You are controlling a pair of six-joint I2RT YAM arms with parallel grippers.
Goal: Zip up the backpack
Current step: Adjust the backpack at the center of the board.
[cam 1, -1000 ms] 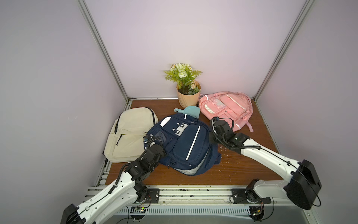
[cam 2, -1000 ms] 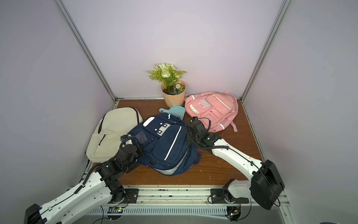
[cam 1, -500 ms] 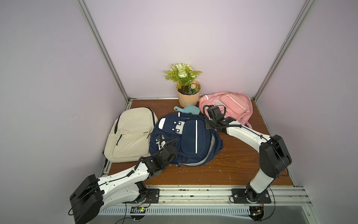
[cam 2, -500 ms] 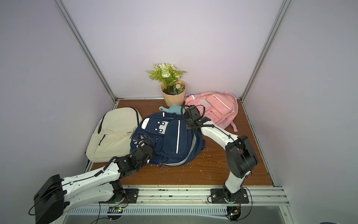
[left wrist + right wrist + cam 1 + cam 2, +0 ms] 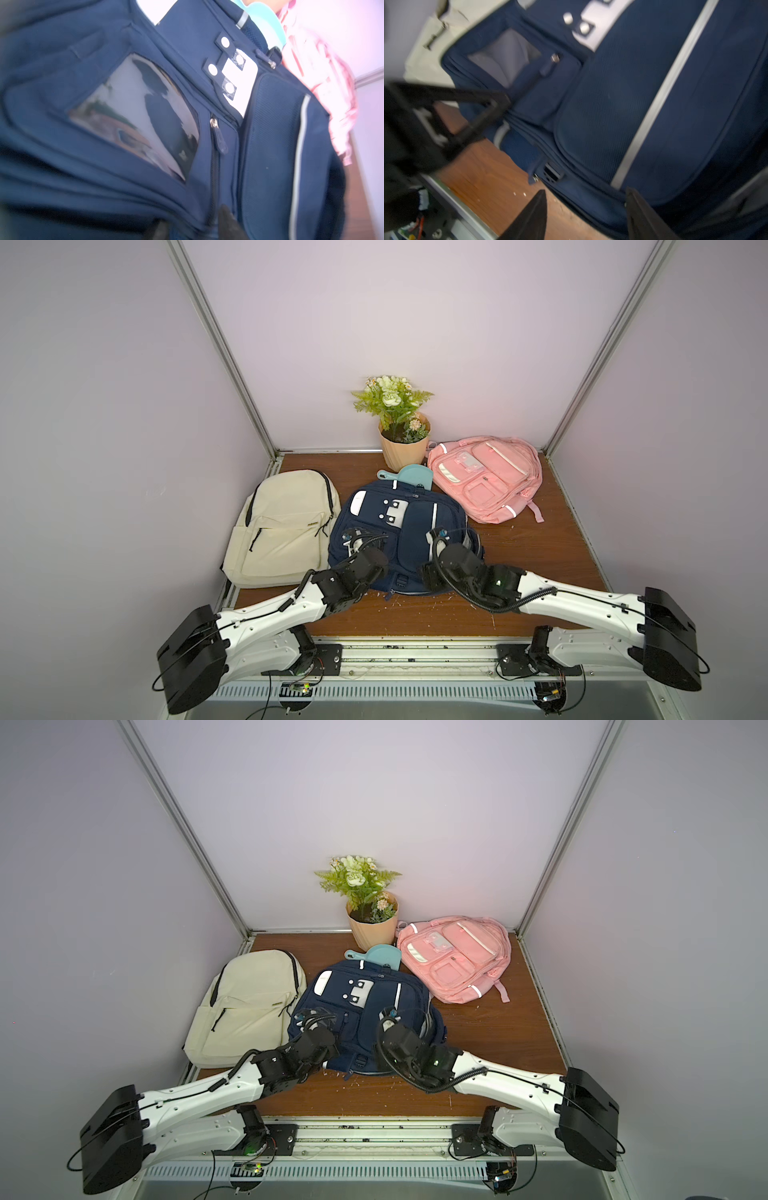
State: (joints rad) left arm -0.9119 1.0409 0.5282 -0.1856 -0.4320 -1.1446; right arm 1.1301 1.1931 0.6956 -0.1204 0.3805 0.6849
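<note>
The navy backpack (image 5: 411,531) is lying front panel up on the brown worktop (image 5: 532,564), sitting in the lower middle of the frame in both top views; a cream backpack (image 5: 282,522) is lying just beside it at centre left, touching or nearly touching its side; a pink backpack (image 5: 486,477) is resting at centre right, near the back corner; a flower pot (image 5: 403,448) is standing against the back wall at the centre, and a teal scoop (image 5: 411,476) is peeking out between the pot and the navy backpack's far edge. Both arms are reaching in from the bottom of the frame; the left end effector (image 5: 355,541) is hovering over the left half of the navy backpack, and the right end effector (image 5: 436,536) is hovering over its right half. In the right wrist view the right end effector (image 5: 585,199) is showing its two fingers (image 5: 537,207) standing well apart with nothing between them, the backpack's edge lying beyond. In the left wrist view the left end effector (image 5: 191,228) is barely showing, blurred, its dark tips parted with folds of fabric between; whether it is gripping them I cannot tell. There too a zip pull (image 5: 220,139) is hanging just beside a clear window pocket (image 5: 141,112).
</note>
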